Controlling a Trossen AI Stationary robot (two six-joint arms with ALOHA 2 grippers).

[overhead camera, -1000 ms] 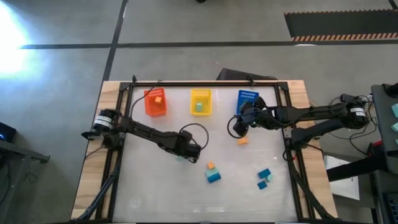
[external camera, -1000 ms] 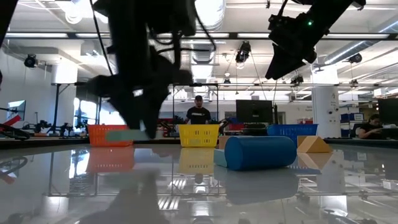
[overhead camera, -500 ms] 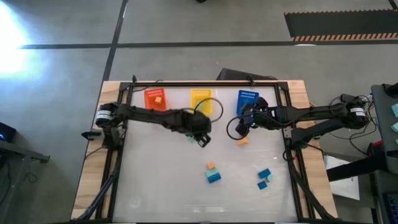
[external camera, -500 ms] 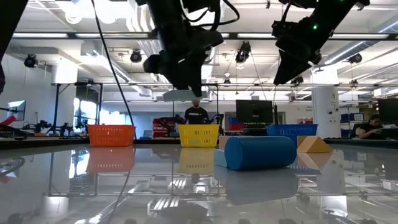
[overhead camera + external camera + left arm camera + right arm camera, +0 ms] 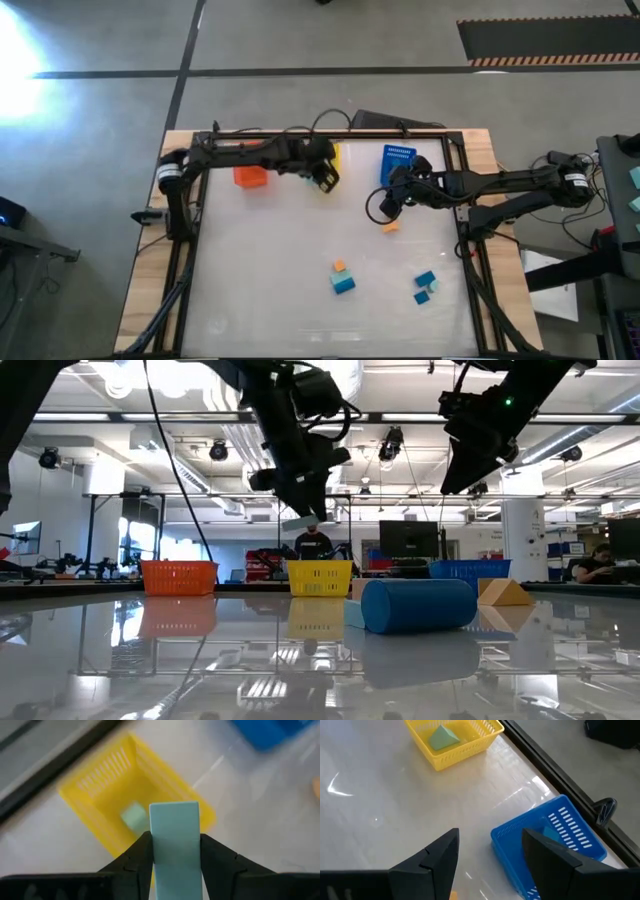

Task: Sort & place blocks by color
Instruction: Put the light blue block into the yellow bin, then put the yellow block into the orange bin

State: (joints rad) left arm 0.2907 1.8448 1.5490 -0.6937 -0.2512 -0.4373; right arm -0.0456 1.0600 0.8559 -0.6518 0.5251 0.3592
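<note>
Along the desk's far edge we see the orange bin (image 5: 250,176), then our left pincer (image 5: 175,851) clenched on a pale teal bar (image 5: 174,845), held in the air above the yellow bin (image 5: 107,780), which holds a green block (image 5: 133,816). Farther right, our right pincer (image 5: 490,851) hangs released beside the blue bin (image 5: 555,840). An orange block (image 5: 390,227), another orange block and blue blocks (image 5: 343,285) lie toward the near edge.

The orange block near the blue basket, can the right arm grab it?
Probably yes. The right gripper hangs open and empty well above the orange block, with nothing between them. The blue basket sits behind, off its path.
</note>
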